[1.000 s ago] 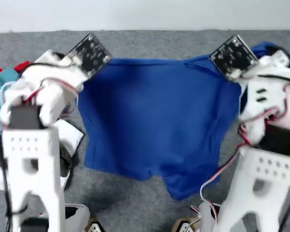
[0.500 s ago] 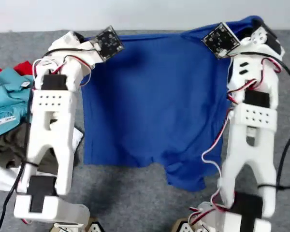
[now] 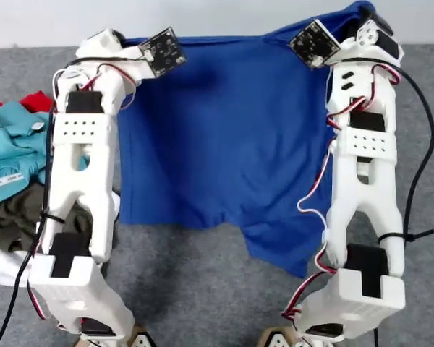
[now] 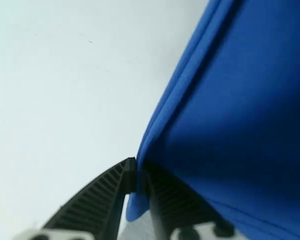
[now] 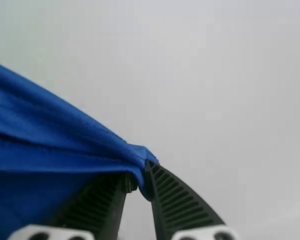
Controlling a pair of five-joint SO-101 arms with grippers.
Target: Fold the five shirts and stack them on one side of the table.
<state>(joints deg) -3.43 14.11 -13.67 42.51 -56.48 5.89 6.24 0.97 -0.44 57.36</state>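
A blue shirt (image 3: 228, 137) hangs stretched between my two arms, its lower edge lying on the grey table (image 3: 202, 303). My left gripper (image 4: 137, 182) is shut on one upper edge of the blue shirt (image 4: 230, 125), at the far left of the spread cloth (image 3: 116, 40). My right gripper (image 5: 140, 185) is shut on the other upper edge of the blue shirt (image 5: 50, 150), at the far right corner (image 3: 365, 14). Both arms are stretched far toward the back wall.
A pile of other shirts lies at the table's left edge: a teal one (image 3: 11, 155), a red one (image 3: 29, 101), a dark olive one (image 3: 14, 217) and a white one (image 3: 0, 264). A white wall (image 3: 217, 22) bounds the back.
Both arms have stretched out toward the back wall and lowered a little, carrying the blue shirt's top edge away from me and pulling the cloth taut and longer.
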